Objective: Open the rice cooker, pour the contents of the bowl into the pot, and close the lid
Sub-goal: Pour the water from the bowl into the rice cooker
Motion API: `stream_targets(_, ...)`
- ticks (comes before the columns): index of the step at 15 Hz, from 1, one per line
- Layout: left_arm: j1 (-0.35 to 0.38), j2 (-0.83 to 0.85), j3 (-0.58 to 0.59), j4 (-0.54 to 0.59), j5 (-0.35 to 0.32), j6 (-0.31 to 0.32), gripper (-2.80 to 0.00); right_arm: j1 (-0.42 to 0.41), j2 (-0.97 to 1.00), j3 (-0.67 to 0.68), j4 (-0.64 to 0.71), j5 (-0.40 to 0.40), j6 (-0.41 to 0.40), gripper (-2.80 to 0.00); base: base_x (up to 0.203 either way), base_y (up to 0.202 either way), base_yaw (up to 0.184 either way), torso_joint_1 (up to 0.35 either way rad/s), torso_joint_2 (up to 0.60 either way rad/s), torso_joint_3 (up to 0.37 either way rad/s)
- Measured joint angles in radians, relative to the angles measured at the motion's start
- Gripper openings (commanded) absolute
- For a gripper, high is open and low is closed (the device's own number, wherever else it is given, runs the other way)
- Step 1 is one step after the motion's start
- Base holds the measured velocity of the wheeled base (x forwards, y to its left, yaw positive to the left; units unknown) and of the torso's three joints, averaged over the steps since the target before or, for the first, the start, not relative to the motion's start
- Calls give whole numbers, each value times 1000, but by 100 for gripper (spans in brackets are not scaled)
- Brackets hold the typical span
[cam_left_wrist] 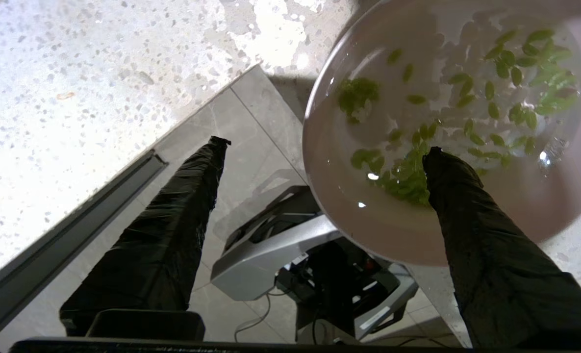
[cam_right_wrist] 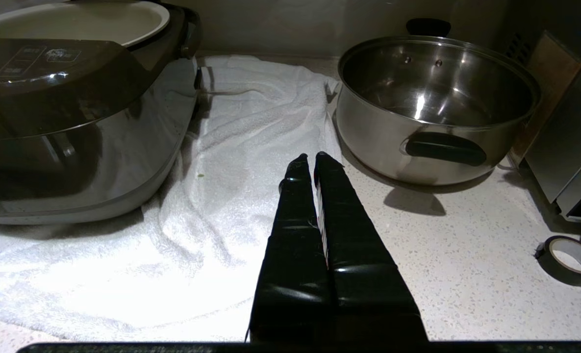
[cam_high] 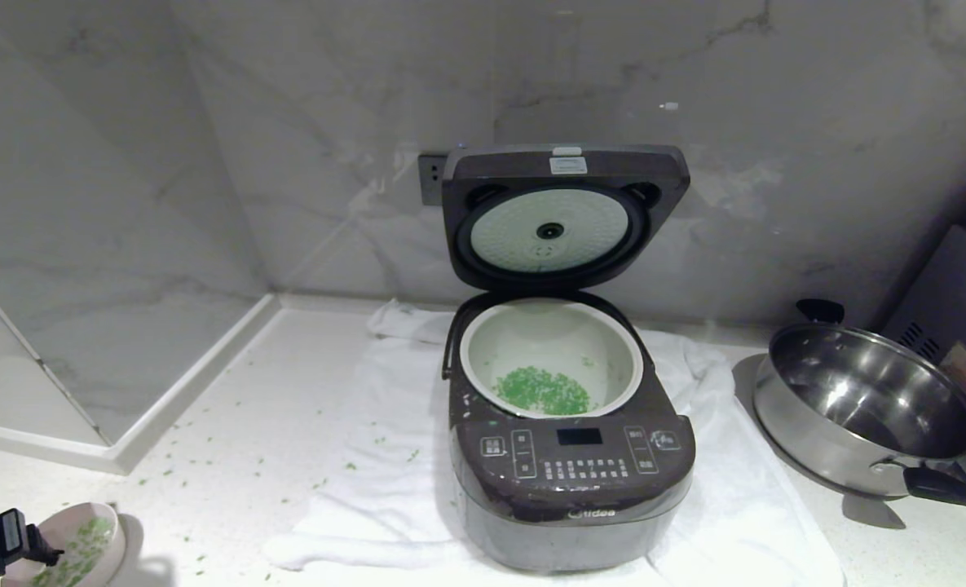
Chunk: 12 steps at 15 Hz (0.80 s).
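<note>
Black-taped fingers (cam_left_wrist: 467, 206) of the left gripper (cam_left_wrist: 319, 152) are standing wide apart, one reaching over the rim into the pale pink bowl (cam_left_wrist: 368, 215), the other hanging outside it beyond the counter edge; nothing is being clamped. In the head view this gripper (cam_high: 38, 554) is sitting at the near left corner of the counter, with the bowl (cam_high: 99, 522) just beside it and partly overhanging the edge. Many chopped green bits (cam_left_wrist: 511, 73) are lying in water inside the bowl.

Well away from that gripper, off to its right, the Midea rice cooker (cam_high: 572, 481) is resting on a white towel (cam_high: 368, 489) with its lid (cam_high: 564, 216) standing upright, and a heap of green bits (cam_high: 541, 391) is lying in the white-rimmed inner pot (cam_high: 483, 359). Pouring looks unfinished and the bowl looks about to be gripped again, so emptying it and closing the lid are what remain. That calls for the gripper closing on the bowl's rim without tipping it off the edge, pouring the rest into the pot, then reaching behind the raised lid to push it down.

Scattered green bits (cam_high: 205, 465) are littering the counter. A steel pan (cam_high: 866, 408) is standing beyond the cooker, out of the way. The right gripper (cam_right_wrist: 310, 164), fingers pressed together, is idling between cooker and pan, with a tape roll (cam_right_wrist: 569, 260) nearby.
</note>
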Motion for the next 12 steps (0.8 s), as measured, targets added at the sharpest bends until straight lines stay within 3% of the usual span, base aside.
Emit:
stream_targets(2, 3, 33, -21, 0, -40, 0, 0, 0, 0, 0, 0, 0, 0, -280, 0, 0, 0, 0, 0, 0)
stream_targets(6, 5, 82, -38, 0, -46, -2, 0, 0, 0, 0, 0, 0, 0, -280, 0, 0, 0, 0, 0, 0)
stream_targets(7, 6, 92, -40, 0, -48, -2, -231, 0, 0, 0, 0, 0, 0, -280, 0, 0, 0, 0, 0, 0)
stream_targets(8, 7, 101, -43, 0, -49, -3, -280, 0, 0, 0, 0, 0, 0, -280, 0, 0, 0, 0, 0, 0)
stream_targets(12, 10, 125, -47, -1, -50, -3, -280, 0, 0, 0, 0, 0, 0, -280, 0, 0, 0, 0, 0, 0)
